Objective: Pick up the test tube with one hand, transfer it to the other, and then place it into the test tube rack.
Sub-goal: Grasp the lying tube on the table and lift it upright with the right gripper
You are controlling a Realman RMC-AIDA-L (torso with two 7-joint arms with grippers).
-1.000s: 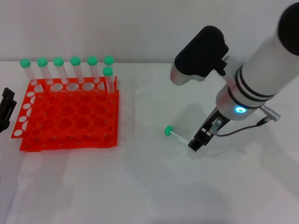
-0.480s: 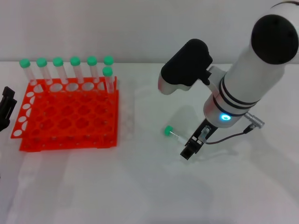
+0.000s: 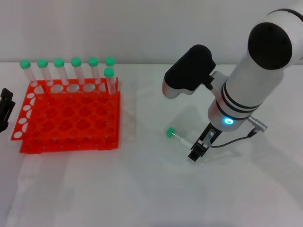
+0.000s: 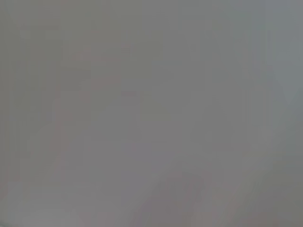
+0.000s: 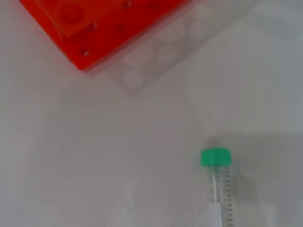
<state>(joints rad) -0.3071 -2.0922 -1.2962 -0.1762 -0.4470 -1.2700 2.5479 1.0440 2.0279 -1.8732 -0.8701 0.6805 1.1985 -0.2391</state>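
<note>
The test tube point(image 3: 176, 136) lies on the white table, green cap toward the rack, clear body pointing at my right gripper. It also shows in the right wrist view point(image 5: 216, 175), cap farthest from the camera. My right gripper point(image 3: 195, 152), on the white blue-lit arm, is low over the table at the tube's tapered end. Whether it touches the tube cannot be told. The orange-red test tube rack point(image 3: 71, 120) stands at the left, and its corner shows in the right wrist view point(image 5: 94, 28). My left gripper point(image 3: 5, 113) is parked at the far left beside the rack.
Several green-capped tubes point(image 3: 75, 71) stand upright in the rack's back rows. The white table point(image 3: 142, 189) is bare between the rack and the lying tube. The left wrist view shows only a plain grey blur.
My right gripper has come down a little by the tube's tip and its jaws have closed partway. The tube and the left gripper have not moved.
</note>
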